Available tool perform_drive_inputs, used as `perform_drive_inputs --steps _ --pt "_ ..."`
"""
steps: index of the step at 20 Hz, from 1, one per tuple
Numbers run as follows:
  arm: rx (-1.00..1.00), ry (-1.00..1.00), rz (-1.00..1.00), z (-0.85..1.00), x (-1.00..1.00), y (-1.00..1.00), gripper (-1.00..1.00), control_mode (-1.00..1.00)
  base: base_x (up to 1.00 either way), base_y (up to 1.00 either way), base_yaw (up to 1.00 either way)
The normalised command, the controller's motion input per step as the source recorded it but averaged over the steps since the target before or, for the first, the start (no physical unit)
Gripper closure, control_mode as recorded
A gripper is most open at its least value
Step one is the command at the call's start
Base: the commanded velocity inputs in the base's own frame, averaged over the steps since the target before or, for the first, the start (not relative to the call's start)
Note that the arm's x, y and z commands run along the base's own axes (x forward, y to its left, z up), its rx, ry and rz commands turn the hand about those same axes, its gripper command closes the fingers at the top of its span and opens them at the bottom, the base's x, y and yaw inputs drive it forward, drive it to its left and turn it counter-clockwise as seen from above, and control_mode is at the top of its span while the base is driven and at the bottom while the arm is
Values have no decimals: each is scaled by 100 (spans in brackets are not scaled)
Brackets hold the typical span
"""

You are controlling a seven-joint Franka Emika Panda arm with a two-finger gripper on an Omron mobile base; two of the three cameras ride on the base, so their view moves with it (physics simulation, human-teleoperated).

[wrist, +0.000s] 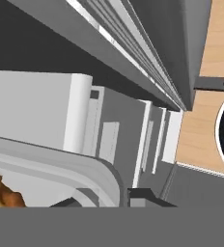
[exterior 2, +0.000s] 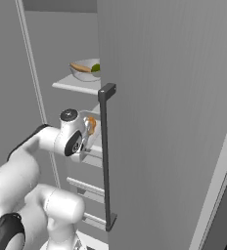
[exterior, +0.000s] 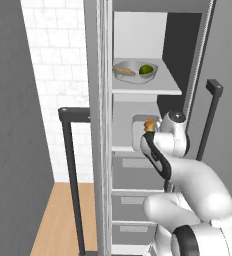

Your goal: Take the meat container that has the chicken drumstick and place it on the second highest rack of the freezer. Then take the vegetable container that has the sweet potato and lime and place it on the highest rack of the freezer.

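Note:
The meat container [exterior: 139, 131] is a white tray with the orange-brown chicken drumstick [exterior: 149, 124] in it. It sits inside the freezer, in the space under the highest rack [exterior: 145, 90]. My gripper [wrist: 106, 200] is shut on the tray's rounded rim [wrist: 61, 161], with the drumstick [wrist: 3, 193] just beside it. From the right, my hand [exterior 2: 71, 136] reaches in with the drumstick [exterior 2: 91, 124] showing past it. The vegetable container [exterior: 134, 71], a grey bowl with sweet potato and lime, rests on the highest rack [exterior 2: 76, 85].
The open freezer door [exterior 2: 174, 122] with its dark bar handle [exterior 2: 105, 156] stands close on the right. Another dark handle [exterior: 70, 170] stands at left. Grey drawers [exterior: 135, 200] fill the freezer below. Wooden floor [exterior: 58, 220] lies at lower left.

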Motion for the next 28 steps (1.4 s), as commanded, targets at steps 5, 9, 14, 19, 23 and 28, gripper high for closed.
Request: perform_drive_inputs --steps 5,9,14,19,23,28 --pt "0 1 0 0 50 0 100 -100 0 0 0" --pt "0 0 0 -8 49 0 100 -100 0 0 0" --pt "0 0 0 -31 33 0 100 -100 0 0 0" --pt "0 0 0 -16 30 0 100 -100 0 0 0" --pt "0 0 0 -11 50 0 100 -100 0 0 0" --pt "0 0 0 -10 41 0 100 -100 0 0 0"
